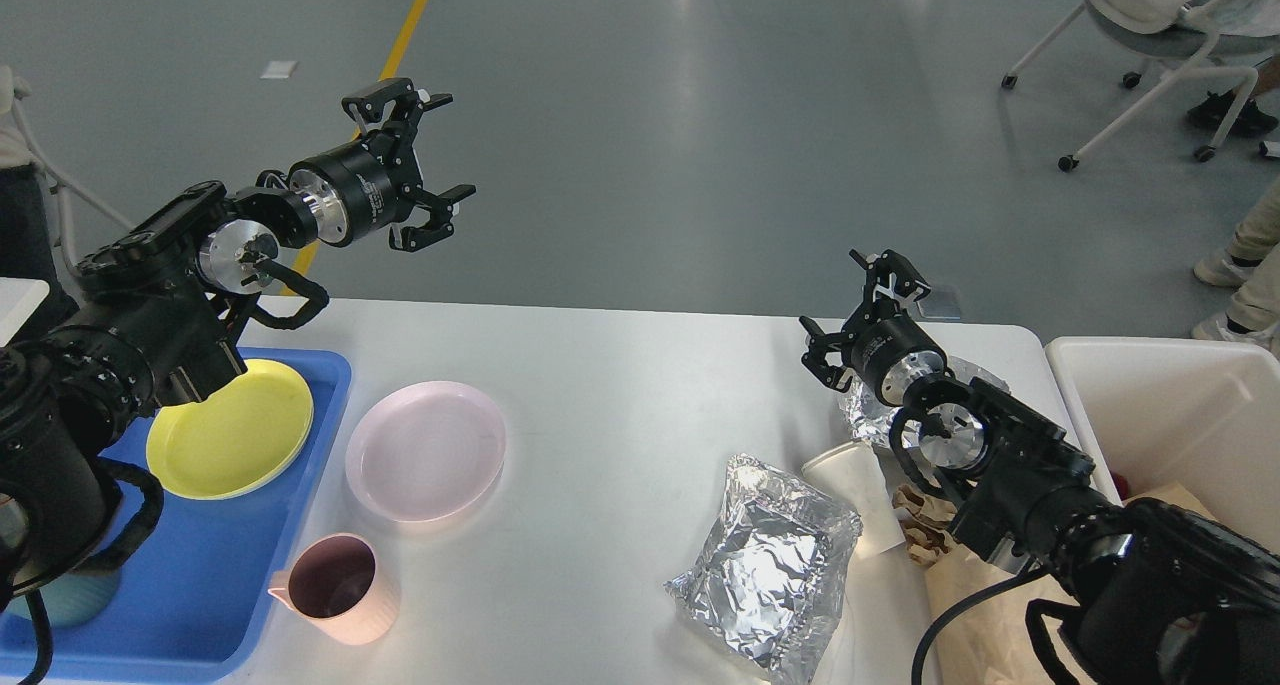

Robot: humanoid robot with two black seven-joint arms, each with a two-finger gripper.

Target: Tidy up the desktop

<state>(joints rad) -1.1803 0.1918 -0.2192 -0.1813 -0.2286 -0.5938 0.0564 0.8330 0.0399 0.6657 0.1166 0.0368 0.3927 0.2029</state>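
Observation:
The white desktop (pixel 620 385) fills the lower half of the head view. On it lie a pink plate (pixel 426 449), a pink mug (pixel 338 587), a crumpled foil sheet (pixel 768 563), a white paper cup (pixel 862 495) on its side, a second foil lump (pixel 872 413) and brown paper (pixel 975 595). My left gripper (pixel 428 155) hangs open and empty, high beyond the table's far left edge. Above the right end of the table, over the second foil lump, my right gripper (pixel 858 305) is also open and holds nothing.
A blue tray (pixel 215 595) at the left holds a yellow plate (pixel 232 429) and a teal bowl (pixel 62 600), partly hidden by my left arm. A white bin (pixel 1185 415) stands off the table's right end. A wheeled chair (pixel 1160 35) stands far right on the grey floor.

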